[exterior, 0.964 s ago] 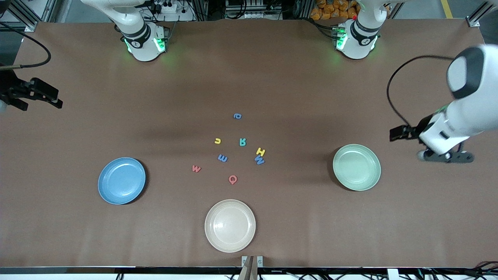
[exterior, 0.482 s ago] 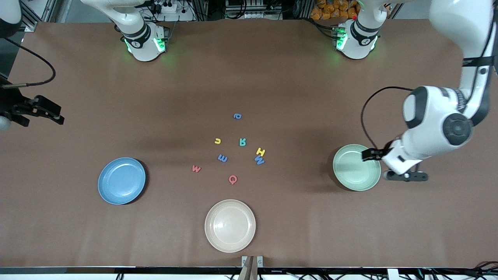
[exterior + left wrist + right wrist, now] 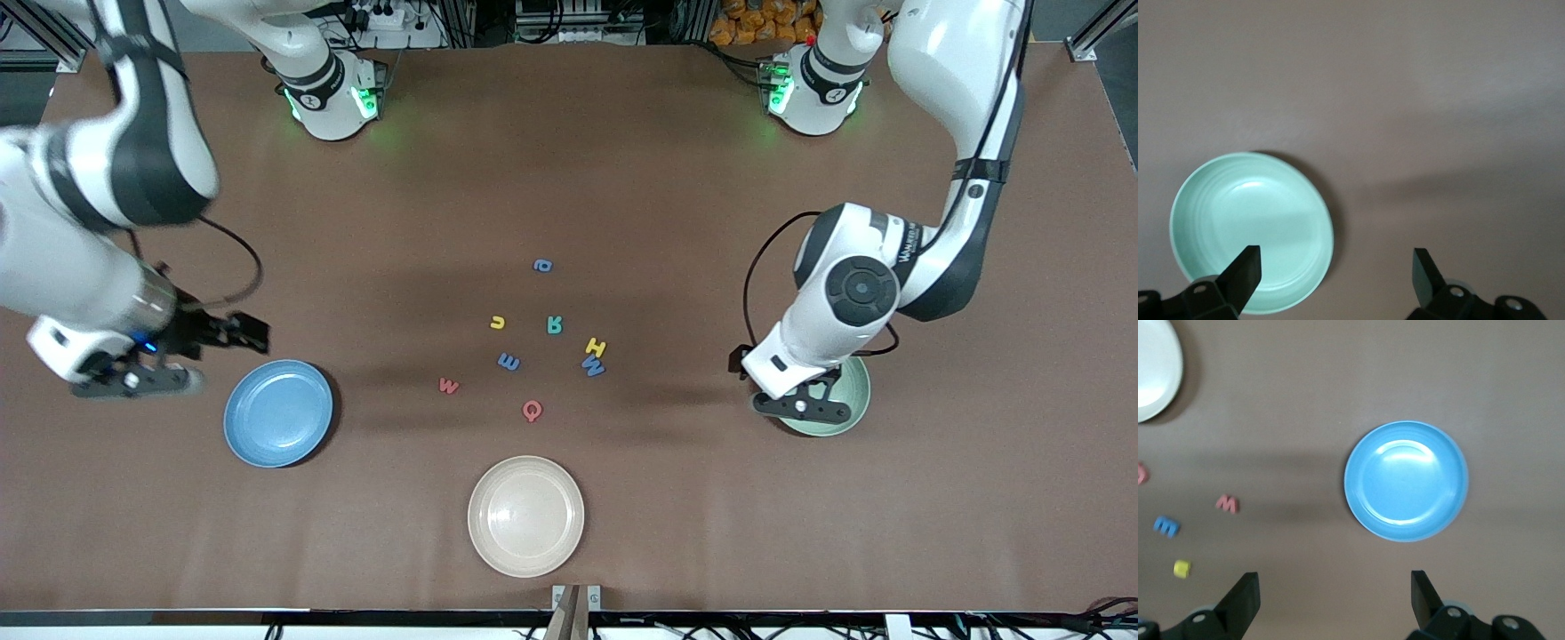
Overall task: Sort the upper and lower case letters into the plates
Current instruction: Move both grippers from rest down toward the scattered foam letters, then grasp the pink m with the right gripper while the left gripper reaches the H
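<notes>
Several tiny foam letters lie in the middle of the table: blue a (image 3: 542,265), yellow u (image 3: 498,323), teal R (image 3: 554,324), yellow H (image 3: 596,346), blue M (image 3: 593,365), blue m (image 3: 508,361), red w (image 3: 449,386) and red Q (image 3: 532,410). The blue plate (image 3: 278,413) and the mint plate (image 3: 822,428) are bare. My left gripper (image 3: 800,407) hangs open over the mint plate's (image 3: 1251,230) edge. My right gripper (image 3: 133,380) hangs open over bare table beside the blue plate (image 3: 1406,481), toward the right arm's end. The right wrist view also shows w (image 3: 1227,503), m (image 3: 1167,527) and u (image 3: 1182,569).
A cream-white plate (image 3: 525,516) sits nearest the front camera, below the letters. Both arm bases stand along the table's edge farthest from the front camera. Brown table top surrounds the plates.
Both arms have swung in from the table's ends. The left gripper came over the mint plate, the right gripper came beside the blue plate. Letters and plates have not moved.
</notes>
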Robot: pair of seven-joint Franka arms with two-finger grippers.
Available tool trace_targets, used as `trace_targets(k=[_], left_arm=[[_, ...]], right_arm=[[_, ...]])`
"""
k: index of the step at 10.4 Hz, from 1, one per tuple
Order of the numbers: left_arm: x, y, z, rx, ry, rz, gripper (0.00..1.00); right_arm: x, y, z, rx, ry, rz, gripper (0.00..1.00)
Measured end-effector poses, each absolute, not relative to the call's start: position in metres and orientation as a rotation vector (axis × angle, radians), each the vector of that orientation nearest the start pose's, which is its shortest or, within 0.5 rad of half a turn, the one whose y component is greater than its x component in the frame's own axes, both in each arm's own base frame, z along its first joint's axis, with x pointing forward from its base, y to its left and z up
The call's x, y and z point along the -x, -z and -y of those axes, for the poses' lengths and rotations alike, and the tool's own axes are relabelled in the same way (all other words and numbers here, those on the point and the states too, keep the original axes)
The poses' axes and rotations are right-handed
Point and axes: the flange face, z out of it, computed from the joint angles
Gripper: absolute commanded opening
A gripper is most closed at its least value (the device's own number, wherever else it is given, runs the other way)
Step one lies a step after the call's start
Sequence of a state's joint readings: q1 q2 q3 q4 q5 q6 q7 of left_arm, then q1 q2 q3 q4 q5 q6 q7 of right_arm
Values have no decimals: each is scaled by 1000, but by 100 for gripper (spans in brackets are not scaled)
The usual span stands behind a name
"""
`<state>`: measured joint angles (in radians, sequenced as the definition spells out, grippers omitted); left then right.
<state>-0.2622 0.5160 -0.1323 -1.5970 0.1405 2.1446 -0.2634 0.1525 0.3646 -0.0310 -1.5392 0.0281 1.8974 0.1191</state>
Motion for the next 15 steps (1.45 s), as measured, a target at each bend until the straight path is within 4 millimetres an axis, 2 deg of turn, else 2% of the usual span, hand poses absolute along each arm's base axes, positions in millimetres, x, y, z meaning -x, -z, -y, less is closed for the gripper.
trace_targets(k=[1, 2, 4, 6, 7, 8, 10, 12, 13, 15], left_arm=[[-644, -338, 269, 3098, 145, -334, 100], [-640, -338, 291, 3111, 204, -362, 100], [-631, -327, 330, 3136, 294, -411, 100], [-609, -301, 377, 3164, 305, -411, 100], [-599, -288, 393, 3175, 288, -382, 100], [-595, -280, 399, 3180, 277, -360, 100], [-599, -278, 395, 3178, 278, -346, 100], [-600, -275, 393, 3175, 276, -347, 100], [-599, -272, 395, 3177, 276, -351, 100], [-588, -260, 415, 3191, 296, -386, 100]], right_arm=[[-673, -406, -109, 3126, -1, -94, 100], [-676, -378, -137, 3126, -14, -160, 100], [-673, -340, -180, 3127, -41, -267, 100], [-673, -310, -197, 3125, -39, -316, 100], [-673, -294, -202, 3127, -49, -337, 100], [-671, -277, -210, 3124, -50, -379, 100], [-664, -246, -242, 3106, -19, -467, 100], [-654, -224, -271, 3099, -13, -514, 100], [-652, -216, -279, 3091, -2, -544, 100], [-649, -199, -284, 3086, -1, -583, 100]])
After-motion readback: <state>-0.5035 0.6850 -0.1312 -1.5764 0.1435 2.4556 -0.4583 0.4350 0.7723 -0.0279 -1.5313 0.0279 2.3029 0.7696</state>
